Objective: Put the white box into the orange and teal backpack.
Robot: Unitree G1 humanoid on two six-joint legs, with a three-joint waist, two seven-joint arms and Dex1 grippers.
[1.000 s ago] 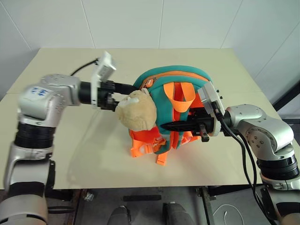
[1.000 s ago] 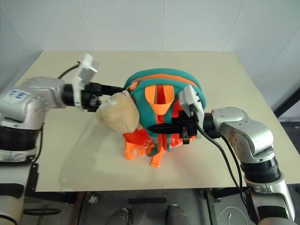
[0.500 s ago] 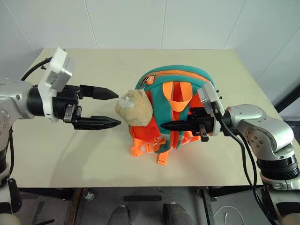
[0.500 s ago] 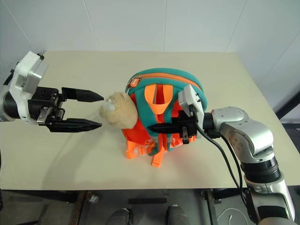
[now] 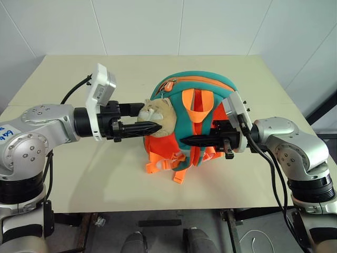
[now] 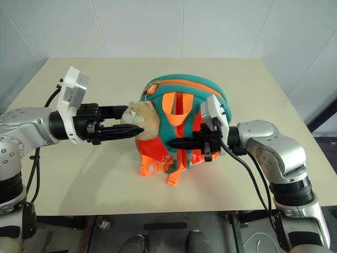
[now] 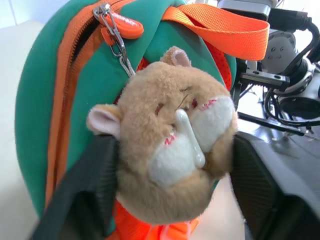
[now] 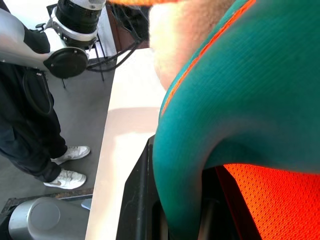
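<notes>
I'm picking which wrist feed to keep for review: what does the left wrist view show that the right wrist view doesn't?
Left wrist view alone: the plush animal's face between the left gripper fingers, plus the zipper pull and orange loop.

Right wrist view alone: the right gripper shut on a teal strap, and a person's legs beside the table.

Both: the orange and teal backpack, and the plush animal's tan fur.
</notes>
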